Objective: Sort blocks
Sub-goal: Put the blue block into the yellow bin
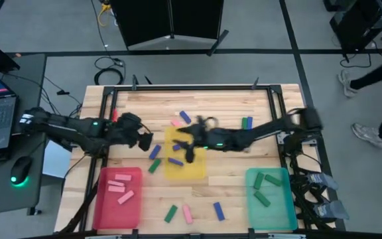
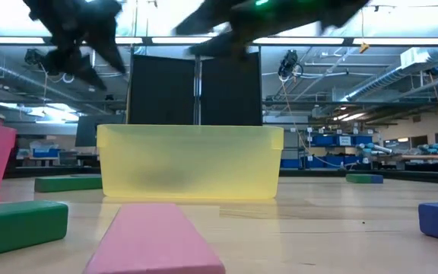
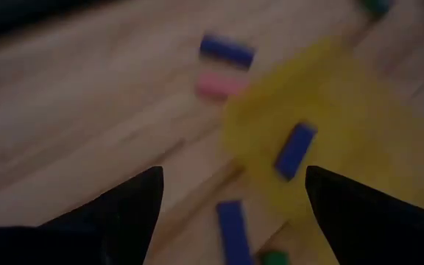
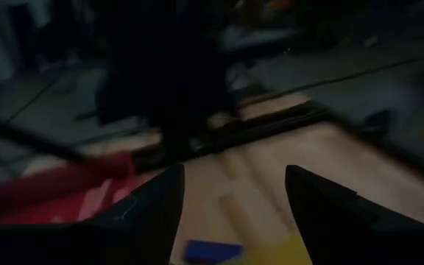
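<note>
While right gripper hovers over yellow tray, fingers apart, nothing between them, blue block lies in tray just below it, long axis roughly across table. Left gripper beside tray's left edge, open, empty; blue block nearest it, lying diagonal.

Table: pale wood planks, matt, visible grain. Yellow tray: translucent plastic, smooth (frosted look). Blocks: solid-coloured, matt, smooth faces. Gripper fingers: dark, matt.
</note>
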You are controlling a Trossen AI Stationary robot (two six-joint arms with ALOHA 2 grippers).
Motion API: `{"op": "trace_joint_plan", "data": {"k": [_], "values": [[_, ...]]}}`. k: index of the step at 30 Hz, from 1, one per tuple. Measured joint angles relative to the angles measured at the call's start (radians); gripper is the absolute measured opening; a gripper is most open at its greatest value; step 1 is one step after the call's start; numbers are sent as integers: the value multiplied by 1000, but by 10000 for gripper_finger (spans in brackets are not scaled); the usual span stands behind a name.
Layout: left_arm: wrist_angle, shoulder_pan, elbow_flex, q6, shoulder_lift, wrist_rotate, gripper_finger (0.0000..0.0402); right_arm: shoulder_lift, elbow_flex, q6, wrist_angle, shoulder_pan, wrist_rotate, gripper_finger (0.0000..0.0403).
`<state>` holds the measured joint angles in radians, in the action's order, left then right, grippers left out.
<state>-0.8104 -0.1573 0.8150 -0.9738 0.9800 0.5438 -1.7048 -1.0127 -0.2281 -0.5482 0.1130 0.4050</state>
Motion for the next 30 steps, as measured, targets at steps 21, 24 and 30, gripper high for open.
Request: {"op": "trace_joint_plan", "data": {"k": [21,24,30], "values": [[95,144,0,106,462,-362,339,434,412,-31,-59,207,438,223],[133,144,0,119,501,-382,339,432,414,-31,-52,216,441,219],[146,144,0,132,576,-397,339,432,414,-30,-57,221,443,213]]}}
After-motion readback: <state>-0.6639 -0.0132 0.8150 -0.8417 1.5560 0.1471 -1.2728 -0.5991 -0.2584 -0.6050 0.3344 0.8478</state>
